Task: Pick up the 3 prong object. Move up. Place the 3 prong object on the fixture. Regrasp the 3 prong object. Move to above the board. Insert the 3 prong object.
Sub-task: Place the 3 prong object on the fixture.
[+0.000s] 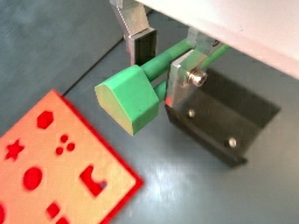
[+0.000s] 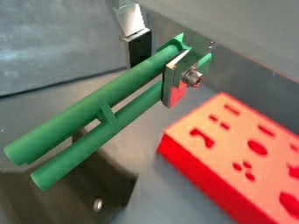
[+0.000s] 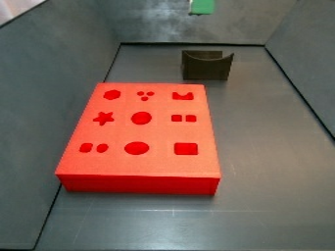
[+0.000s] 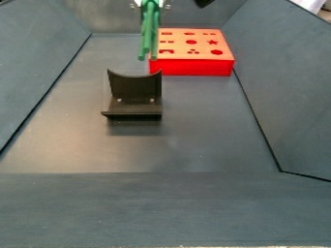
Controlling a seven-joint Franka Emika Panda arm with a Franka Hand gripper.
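Observation:
The 3 prong object (image 1: 128, 98) is green, with long parallel rods (image 2: 82, 127) running out of a blocky head. My gripper (image 1: 163, 63) is shut on its rods, which sit between the two silver fingers in both wrist views. In a side view the piece (image 4: 147, 29) is held roughly level in the air, above and a little behind the dark fixture (image 4: 132, 94); only its end (image 3: 201, 6) shows at the top edge of a side view. The fixture (image 3: 207, 64) stands bare. The red board (image 3: 137, 137) lies flat with its shaped holes unfilled.
Grey sloped walls close in the floor on all sides. The fixture (image 1: 222, 118) lies right under my fingers, with the board (image 1: 59, 166) beside it. The board (image 4: 192, 51) is at the far end of the floor.

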